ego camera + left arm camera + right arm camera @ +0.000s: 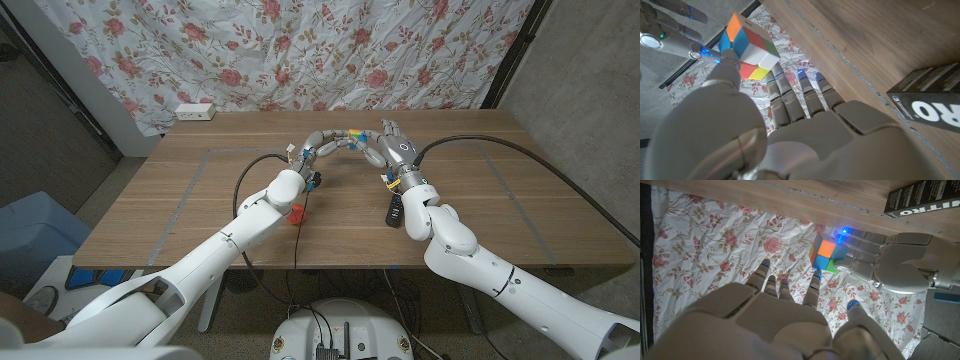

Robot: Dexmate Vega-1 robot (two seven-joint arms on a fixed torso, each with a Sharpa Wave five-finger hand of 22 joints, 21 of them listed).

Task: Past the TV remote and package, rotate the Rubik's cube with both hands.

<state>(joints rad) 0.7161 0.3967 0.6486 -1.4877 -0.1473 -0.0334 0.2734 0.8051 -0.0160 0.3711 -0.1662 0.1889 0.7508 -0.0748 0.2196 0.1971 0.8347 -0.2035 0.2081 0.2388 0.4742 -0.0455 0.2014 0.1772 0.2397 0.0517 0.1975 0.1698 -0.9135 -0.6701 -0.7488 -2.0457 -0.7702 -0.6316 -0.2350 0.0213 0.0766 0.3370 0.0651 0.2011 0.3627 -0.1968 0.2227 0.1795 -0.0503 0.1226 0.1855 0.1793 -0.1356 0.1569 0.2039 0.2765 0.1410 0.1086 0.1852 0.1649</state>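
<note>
Your left hand (890,267) pinched the Rubik's cube (824,255) above the table's (200,200) far side, so your right hand (785,325), fingers spread and near it, could take the other face.

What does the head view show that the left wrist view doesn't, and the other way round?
Head view alone: the black TV remote and a small red object on the table, a white power strip at its far edge. Left wrist view alone: a black package with white lettering. Shared: the Rubik's cube gripped by the left robot hand, the right robot hand apart from it, the floral curtain, the wooden table.
</note>
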